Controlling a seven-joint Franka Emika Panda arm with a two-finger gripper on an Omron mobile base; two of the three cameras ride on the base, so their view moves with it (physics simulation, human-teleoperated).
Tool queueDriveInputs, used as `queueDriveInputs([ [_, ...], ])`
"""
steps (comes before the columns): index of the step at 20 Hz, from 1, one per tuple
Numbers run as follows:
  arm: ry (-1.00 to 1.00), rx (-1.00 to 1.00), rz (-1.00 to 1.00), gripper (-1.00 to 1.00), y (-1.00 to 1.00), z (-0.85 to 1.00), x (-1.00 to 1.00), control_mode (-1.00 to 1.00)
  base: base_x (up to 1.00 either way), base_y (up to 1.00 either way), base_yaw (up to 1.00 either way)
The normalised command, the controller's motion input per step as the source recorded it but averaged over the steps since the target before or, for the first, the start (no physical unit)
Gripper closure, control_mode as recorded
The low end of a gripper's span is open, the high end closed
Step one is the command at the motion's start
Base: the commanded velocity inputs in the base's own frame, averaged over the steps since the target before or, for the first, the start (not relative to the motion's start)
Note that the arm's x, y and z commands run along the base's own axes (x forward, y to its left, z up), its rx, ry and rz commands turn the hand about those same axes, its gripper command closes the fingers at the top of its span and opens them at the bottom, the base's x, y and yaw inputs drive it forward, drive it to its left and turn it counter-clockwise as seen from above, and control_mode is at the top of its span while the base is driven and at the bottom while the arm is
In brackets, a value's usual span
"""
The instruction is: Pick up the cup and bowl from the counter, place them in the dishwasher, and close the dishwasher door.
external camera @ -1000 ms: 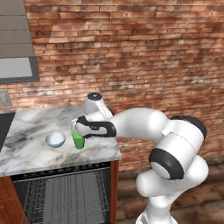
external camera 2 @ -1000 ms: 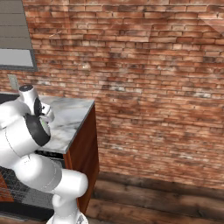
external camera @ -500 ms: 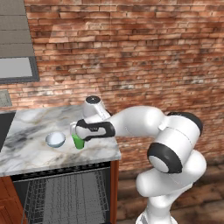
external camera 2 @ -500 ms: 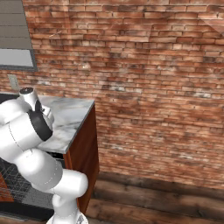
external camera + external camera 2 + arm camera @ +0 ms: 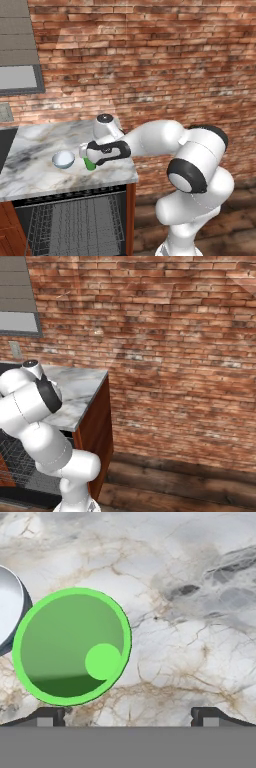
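Jaws spread wide, holding nothing, above worktop; cup at 9 o'clock (upright), bowl just beyond, same direction.

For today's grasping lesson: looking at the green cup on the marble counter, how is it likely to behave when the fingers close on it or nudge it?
The cup looks rigid and thin-walled, so probably light. It stands upright, open and seemingly empty, so an off-centre push might tip it; once on its side its round body would likely roll. Its smooth tapered wall may slip, and the bowl sits close beside it.
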Motion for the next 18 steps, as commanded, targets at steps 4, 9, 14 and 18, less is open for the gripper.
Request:
queueDriveInputs([
  [4, 0.00, 0.00, 0.00, -1.00, 0.00, -0.01, 0.02, -1.00, 0.00, 0.00, 0.00],
  [9, 0.00, 0.00, -0.01, -1.00, 0.00, 0.17, 0.10, -1.00, 0.00, 0.00, 0.00],
  [14, 0.00, 0.00, -0.02, -1.00, 0.00, 0.28, 0.21, -1.00, 0.00, 0.00, 0.00],
  [18, 0.00, 0.01, 0.00, -1.00, 0.00, 0.03, 0.19, -1.00, 0.00, 0.00, 0.00],
])
